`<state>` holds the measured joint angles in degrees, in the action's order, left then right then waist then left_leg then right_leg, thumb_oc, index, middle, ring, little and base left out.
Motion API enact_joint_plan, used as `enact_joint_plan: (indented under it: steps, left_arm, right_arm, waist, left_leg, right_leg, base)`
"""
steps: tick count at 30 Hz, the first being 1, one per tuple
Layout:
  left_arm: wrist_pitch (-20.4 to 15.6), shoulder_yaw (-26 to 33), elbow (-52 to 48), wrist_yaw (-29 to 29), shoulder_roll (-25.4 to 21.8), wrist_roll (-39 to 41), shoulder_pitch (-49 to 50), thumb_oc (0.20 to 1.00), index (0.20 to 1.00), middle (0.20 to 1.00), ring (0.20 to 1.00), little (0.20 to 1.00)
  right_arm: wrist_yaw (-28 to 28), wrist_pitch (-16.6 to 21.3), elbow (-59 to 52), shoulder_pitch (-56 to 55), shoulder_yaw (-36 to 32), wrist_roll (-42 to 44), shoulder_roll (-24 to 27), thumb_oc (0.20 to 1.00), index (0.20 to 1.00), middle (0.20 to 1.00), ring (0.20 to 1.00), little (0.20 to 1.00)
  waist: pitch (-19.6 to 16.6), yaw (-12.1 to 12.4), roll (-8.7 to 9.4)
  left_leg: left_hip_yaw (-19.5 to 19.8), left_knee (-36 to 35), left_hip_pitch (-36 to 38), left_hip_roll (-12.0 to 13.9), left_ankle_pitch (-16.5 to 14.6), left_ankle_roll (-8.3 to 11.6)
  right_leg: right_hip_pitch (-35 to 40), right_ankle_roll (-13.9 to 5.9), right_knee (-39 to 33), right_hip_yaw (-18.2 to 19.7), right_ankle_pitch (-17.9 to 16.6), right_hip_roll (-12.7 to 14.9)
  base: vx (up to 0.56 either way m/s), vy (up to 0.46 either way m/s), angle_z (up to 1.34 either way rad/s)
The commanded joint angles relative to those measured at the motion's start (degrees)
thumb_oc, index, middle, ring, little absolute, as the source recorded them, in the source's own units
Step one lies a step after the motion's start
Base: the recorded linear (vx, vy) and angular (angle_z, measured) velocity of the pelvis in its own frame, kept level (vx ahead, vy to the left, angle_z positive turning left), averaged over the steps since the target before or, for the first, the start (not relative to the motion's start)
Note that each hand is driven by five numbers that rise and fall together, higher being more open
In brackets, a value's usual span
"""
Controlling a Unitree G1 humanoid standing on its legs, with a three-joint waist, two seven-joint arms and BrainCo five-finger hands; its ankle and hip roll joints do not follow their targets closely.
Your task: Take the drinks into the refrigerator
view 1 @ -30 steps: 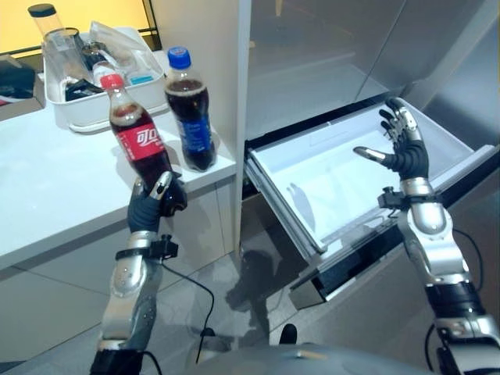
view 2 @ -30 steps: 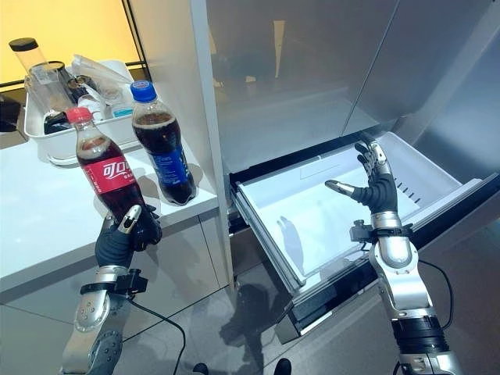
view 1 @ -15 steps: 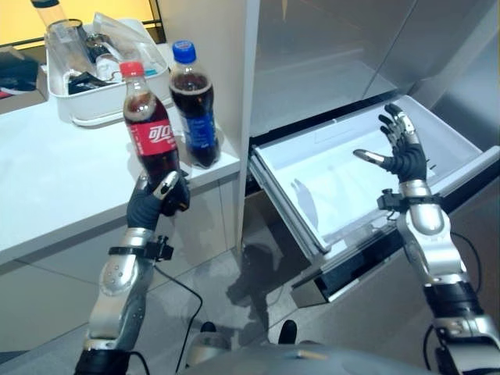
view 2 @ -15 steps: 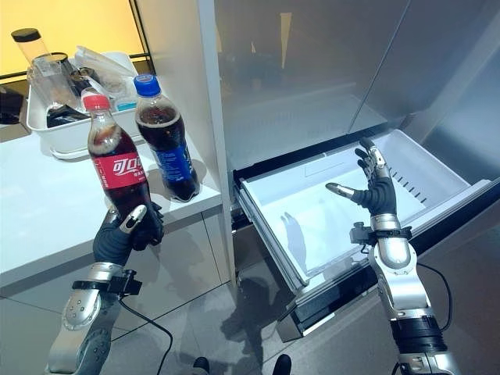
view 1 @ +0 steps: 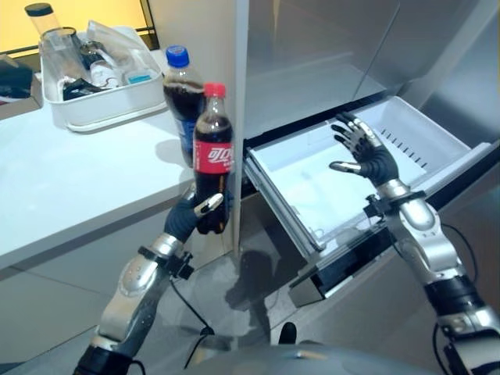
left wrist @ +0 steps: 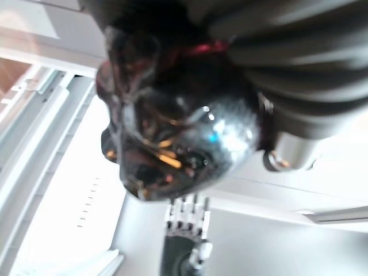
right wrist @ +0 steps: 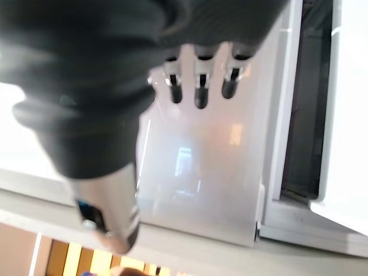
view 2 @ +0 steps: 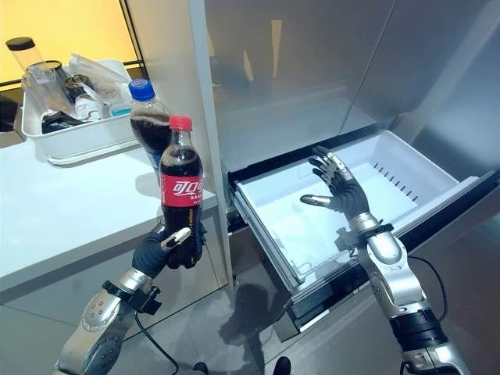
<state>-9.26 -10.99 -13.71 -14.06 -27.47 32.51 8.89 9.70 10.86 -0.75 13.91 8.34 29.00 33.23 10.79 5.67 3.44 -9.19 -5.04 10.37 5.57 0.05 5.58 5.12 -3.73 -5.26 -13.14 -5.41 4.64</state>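
Since the earlier frame the left hand (view 1: pixel 199 220) has carried the red-capped cola bottle (view 1: pixel 212 153) toward the open refrigerator drawer (view 1: pixel 312 168), fingers curled round its base. The right hand (view 1: pixel 367 156) hovers over the drawer, fingers spread. Gripped so low, the bottle could tip or strike the drawer's rim.

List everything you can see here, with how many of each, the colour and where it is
Red-capped cola bottle: one, dark drink with red label, upright in the left hand, off the counter's front edge.
Blue-capped cola bottle: one, dark drink with blue label, standing on the counter near its right end, behind the red-capped one.
Tub: one, white, on the counter at the back left, full of mixed kitchen items.
Counter: one, white, on the left.
Refrigerator drawer: one, white inside, pulled open on the right, nothing in it.
Refrigerator doors: grey, shut, above the drawer.
Left hand: curled round the red-capped bottle's base.
Right hand: fingers spread, over the open drawer.
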Motion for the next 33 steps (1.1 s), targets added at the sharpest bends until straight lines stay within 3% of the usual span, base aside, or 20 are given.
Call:
enact_joint_plan:
  steps: [1,7,16,25,33]
  left_arm:
    - [-5.47,-1.45,-0.24,0.14,0.57,-1.55,-5.70,0.200,0.200,0.200,0.200,0.200]
    - [-6.33,-3.74,6.25,2.44,2.58,-5.26,-8.63,0.200,0.200,0.200,0.200,0.200]
    - [-6.55,-3.75,7.06,4.16,3.27,-6.43,-9.86,0.200,0.200,0.200,0.200,0.200]
    - [-8.05,-5.23,8.93,5.67,3.45,-10.46,-12.39,0.200,0.200,0.200,0.200,0.200]
    - [-10.82,-0.56,-2.42,6.50,2.18,-8.04,-10.98,0.200,0.200,0.200,0.200,0.200]
  right_arm:
    - [2.31,1.40,-2.00,6.42,3.53,4.47,3.01,1.000,1.000,1.000,1.000,1.000]
    - [5.71,-0.18,-3.34,11.93,11.03,7.02,1.96,1.000,1.000,1.000,1.000,1.000]
    - [2.38,0.48,-0.83,12.74,9.91,4.64,-2.97,1.000,1.000,1.000,1.000,1.000]
    - [3.84,-0.97,2.25,15.52,13.34,6.00,-4.02,1.000,1.000,1.000,1.000,1.000]
    - [2.28,-0.30,4.24,14.04,12.29,4.54,-4.71,1.000,1.000,1.000,1.000,1.000]
  waist:
    - [-3.41,0.29,0.56]
    - [-3.62,0.53,0.78]
    - [-3.29,0.93,0.60]
    - [-3.30,1.06,0.73]
    - [-3.11,1.66,0.69]
  left_leg:
    - [2.51,0.04,-0.24,-3.39,-4.09,-3.43]
    - [2.43,0.04,-0.06,-3.32,-3.94,-3.34]
    - [2.50,0.04,-0.34,-3.24,-3.87,-3.45]
    - [2.45,0.04,-0.16,-3.15,-3.92,-3.37]
    - [2.68,0.04,-0.30,-3.12,-3.90,-3.22]
  right_leg:
    - [2.83,-2.99,3.07,-3.08,3.24,0.86]
    - [2.96,-2.86,3.27,-3.05,3.30,0.76]
    - [2.94,-2.97,3.19,-3.39,3.12,0.91]
    - [3.08,-2.90,3.10,-3.31,3.18,0.90]
    - [3.13,-3.00,2.96,-3.50,3.14,1.01]
  base:
    - [0.00,0.000,0.00]
    - [0.00,0.000,0.00]
    - [0.00,0.000,0.00]
    - [0.00,0.000,0.00]
    - [0.00,0.000,0.00]
